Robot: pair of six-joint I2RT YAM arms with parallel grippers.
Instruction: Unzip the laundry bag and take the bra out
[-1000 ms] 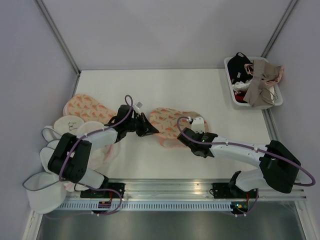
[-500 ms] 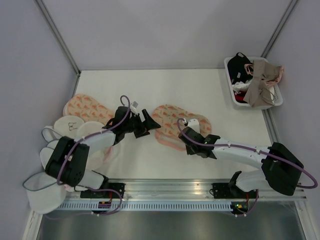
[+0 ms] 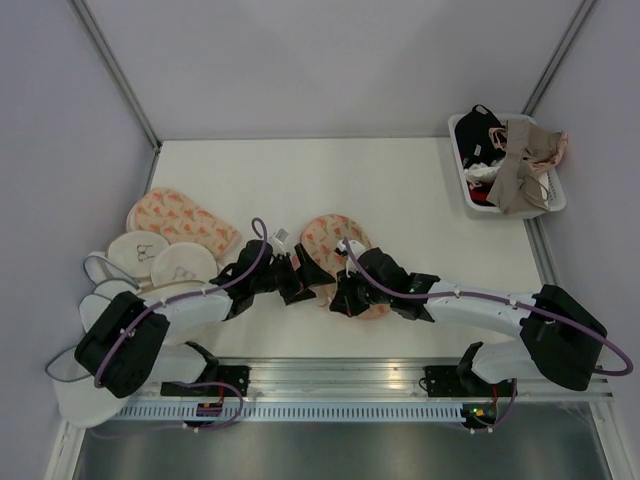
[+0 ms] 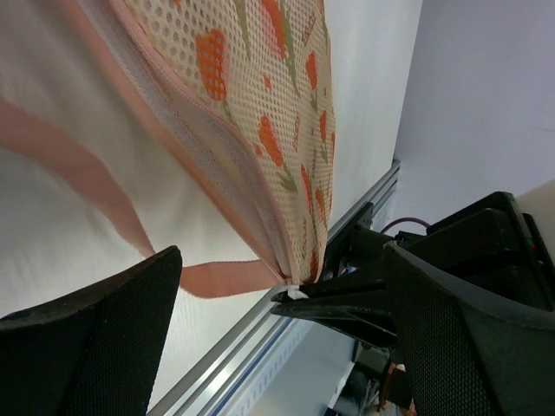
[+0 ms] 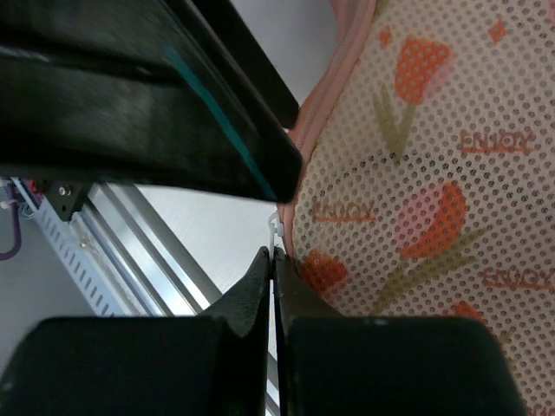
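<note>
Though the laundry bag (image 3: pixel 330 245) lies mid-table between both arms, it looks like light, floppy mesh that will bunch unless pinned. The right gripper (image 3: pixel 343 297) is pinched tight on a small white tab (image 5: pixel 277 227) at its pink edge, likely the zip pull and the spot to hold. The left gripper (image 3: pixel 310 280) gapes wide, empty. The bra is hidden, and so is how far the zip has run.

The left arm (image 3: pixel 190 305) and the right arm (image 3: pixel 480 305) are made of white links and bulky black joints, each with a thin purple cable (image 3: pixel 610 343) along it, and the left gripper (image 4: pixel 282 260) has black fingers (image 4: pixel 468 338) with a finely dotted surface.
</note>
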